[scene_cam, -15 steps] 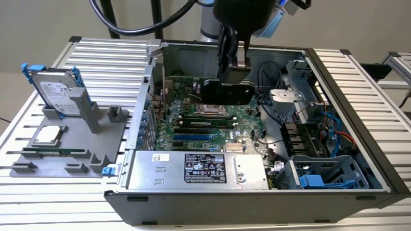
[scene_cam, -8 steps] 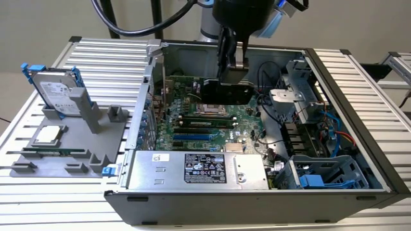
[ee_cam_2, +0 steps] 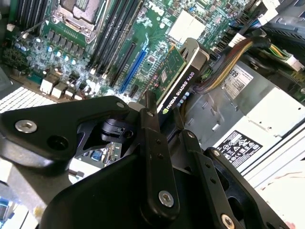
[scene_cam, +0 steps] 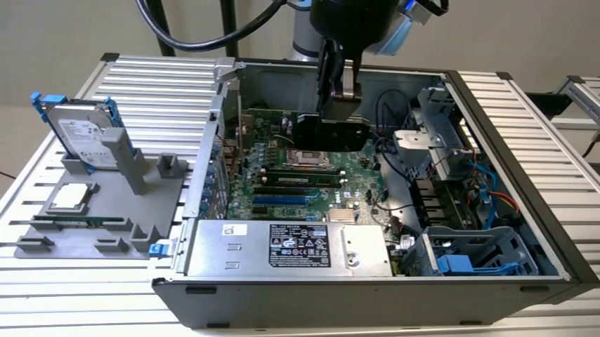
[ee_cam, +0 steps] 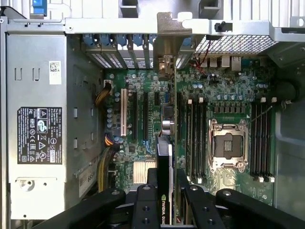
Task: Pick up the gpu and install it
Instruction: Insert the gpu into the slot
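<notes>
**GPU held on edge above the motherboard inside the open case**

The arm reached down from above into the open computer case (scene_cam: 525, 210), its gripper (scene_cam: 330, 105) pointed straight down over the middle of the motherboard (scene_cam: 310, 184). In the exterior view the black fingers (scene_cam: 328, 77) ran vertically, and the gpu (scene_cam: 330, 133) hung at their tips as a dark slab above the board.

Both wrist views confirmed the grasp. In the second wrist view the gripper (ee_cam_2: 159, 119) was clenched on the gpu (ee_cam_2: 183, 78), one finger on each face, with the card standing on edge: green circuit side one way, black cooler the other. In the first wrist view the gpu (ee_cam: 164, 157) appeared edge-on, running between the fingers (ee_cam: 147, 202) toward the rear of the case, its silver end bracket (ee_cam: 167, 45) close to the slot openings in the back wall. Whether the card's lower edge touched an expansion slot could not be told from these views; it appeared to sit above the slots (ee_cam: 138, 117).

Around the work area: the empty processor socket (ee_cam: 228, 145) lay beside the card's line, the power supply (scene_cam: 286, 247) filled the near side of the case, and bundled cables (ee_cam_2: 228, 62) ran close to the card's far end. Outside the case, a grey fixture (scene_cam: 94, 210) held a hard drive (scene_cam: 83, 137) upright in a blue frame.
</notes>
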You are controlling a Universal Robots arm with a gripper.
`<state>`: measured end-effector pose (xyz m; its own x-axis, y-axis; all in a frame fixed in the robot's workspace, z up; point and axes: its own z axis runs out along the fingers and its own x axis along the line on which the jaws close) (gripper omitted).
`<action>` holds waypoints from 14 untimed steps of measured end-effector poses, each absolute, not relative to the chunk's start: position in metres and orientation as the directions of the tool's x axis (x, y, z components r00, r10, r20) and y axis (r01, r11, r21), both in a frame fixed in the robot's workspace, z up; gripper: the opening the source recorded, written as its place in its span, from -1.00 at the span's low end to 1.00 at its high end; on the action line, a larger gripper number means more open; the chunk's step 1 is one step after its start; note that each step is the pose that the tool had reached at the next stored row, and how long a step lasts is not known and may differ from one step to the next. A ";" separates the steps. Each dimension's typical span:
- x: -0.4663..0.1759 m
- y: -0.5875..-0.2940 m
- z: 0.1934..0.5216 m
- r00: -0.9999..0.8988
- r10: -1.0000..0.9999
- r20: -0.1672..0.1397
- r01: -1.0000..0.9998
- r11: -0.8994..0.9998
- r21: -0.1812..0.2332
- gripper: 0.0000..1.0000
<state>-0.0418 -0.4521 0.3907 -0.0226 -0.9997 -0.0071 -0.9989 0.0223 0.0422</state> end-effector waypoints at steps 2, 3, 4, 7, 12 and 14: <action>-0.042 -0.452 0.391 -0.023 -1.000 -0.007 -0.999 0.022 0.042 -1.00; -0.042 -0.452 0.391 -0.023 -1.000 -0.007 -0.999 0.022 0.042 -1.00; -0.042 -0.452 0.390 -0.023 -1.000 -0.007 -0.999 0.022 0.042 -1.00; -0.042 -0.451 0.390 -0.023 -1.000 -0.007 -0.999 0.022 0.041 -1.00; -0.042 -0.448 0.390 -0.023 -1.000 -0.007 -0.999 0.023 0.040 -1.00; -0.042 -0.447 0.389 -0.024 -1.000 -0.007 -0.999 0.024 0.039 -1.00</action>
<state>-0.0418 -0.4469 0.3893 -0.0240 -0.9997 -0.0072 -0.9990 0.0237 0.0392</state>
